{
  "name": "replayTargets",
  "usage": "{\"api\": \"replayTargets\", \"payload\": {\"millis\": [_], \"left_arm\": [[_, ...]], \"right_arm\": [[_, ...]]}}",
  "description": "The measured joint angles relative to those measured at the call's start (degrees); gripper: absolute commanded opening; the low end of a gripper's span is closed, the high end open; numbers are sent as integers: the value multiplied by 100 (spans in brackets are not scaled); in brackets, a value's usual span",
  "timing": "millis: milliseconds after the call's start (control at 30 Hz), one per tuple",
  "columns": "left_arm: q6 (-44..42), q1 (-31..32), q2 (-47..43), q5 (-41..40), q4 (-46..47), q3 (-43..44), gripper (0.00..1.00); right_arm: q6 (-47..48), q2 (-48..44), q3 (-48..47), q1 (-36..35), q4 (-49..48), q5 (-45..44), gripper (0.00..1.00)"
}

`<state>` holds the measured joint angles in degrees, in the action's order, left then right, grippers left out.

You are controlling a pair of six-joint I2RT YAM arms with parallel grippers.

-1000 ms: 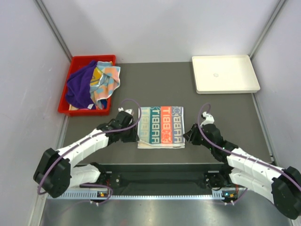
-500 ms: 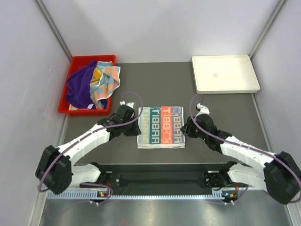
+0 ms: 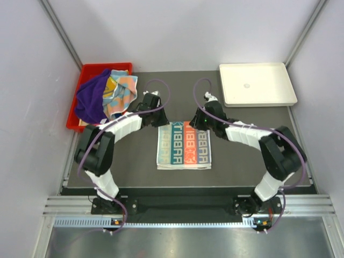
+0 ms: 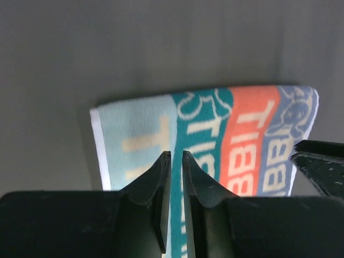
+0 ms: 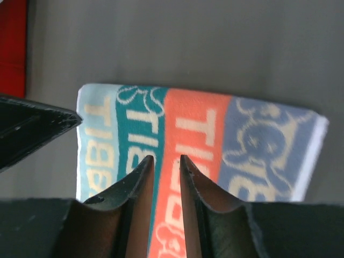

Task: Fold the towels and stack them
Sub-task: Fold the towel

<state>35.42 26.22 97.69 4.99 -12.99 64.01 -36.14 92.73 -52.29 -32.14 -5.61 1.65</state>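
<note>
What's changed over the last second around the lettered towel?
Both arms swung from beside the towel to its far edge: left gripper near the far-left corner, right gripper near the far-right. Nothing visibly gripped. Towel, red bin, white tray unmoved.

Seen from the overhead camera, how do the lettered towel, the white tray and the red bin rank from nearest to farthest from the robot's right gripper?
1. Lettered towel: mid-table, its far edge right at the right gripper.
2. White tray: far right corner of the table.
3. Red bin: far left corner, clearly the farthest.
</note>
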Motion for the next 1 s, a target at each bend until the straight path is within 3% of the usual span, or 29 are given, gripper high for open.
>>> {"api": "replayTargets", "payload": {"millis": [133,400,867,1000], "left_arm": [[-4,-210,691,326,251,308,18],[-188,-321,1211,396,234,581,18],[-426,-411,1499,-144,35,990,15],[-435,-413,1537,-208,-76,1012,24]], "right_arm": [[-63,763,-411,74,-210,393,24],[-238,1620,-590,238,-461,811,22],[-658,1668,-199,1290,-1178,1744,22],[-654,1668,-199,1375,-1156,1908,22]]}}
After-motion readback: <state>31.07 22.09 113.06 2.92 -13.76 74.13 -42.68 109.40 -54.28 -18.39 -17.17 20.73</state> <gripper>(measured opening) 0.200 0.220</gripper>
